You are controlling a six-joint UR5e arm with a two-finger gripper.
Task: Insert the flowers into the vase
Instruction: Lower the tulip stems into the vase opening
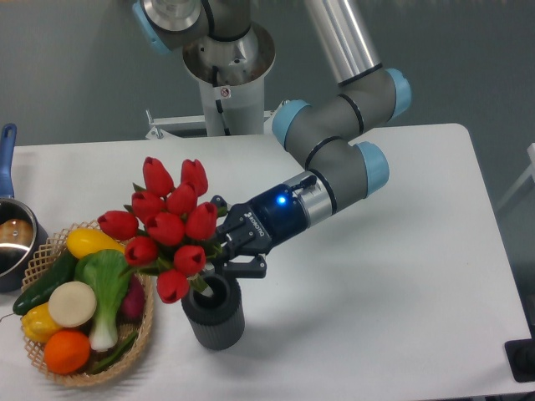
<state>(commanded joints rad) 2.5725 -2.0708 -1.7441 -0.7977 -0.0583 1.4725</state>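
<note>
Roughly ten red artificial tulips with green leaves (pixel 167 225) hang as one tight bunch over the left side of a white table (pixel 376 276), held by the black two-finger gripper (pixel 224 249) of a grey-and-blue robot arm (pixel 334 167) that reaches in from the upper right. The gripper's fingers are closed around the bunch at its stem end, just right of the blooms. The red heads fan out up and to the left, tilted rather than upright, and the spread is clearly wider than the small dark grey ribbed cylindrical vase (pixel 214 316) standing directly below. One stem tip dips to the thick rim at the vase mouth; how far it reaches inside cannot be made out. Leftmost blooms overlap the edge of a woven wicker basket (pixel 142 338) just beside the vase, filled with a green-and-white bok choy (pixel 104 288), a yellow pepper (pixel 90 242), a dark green cucumber (pixel 46 284) and an orange (pixel 67 352). At the table's far left edge sits a steel pot with a blue handle (pixel 10 225).
</note>
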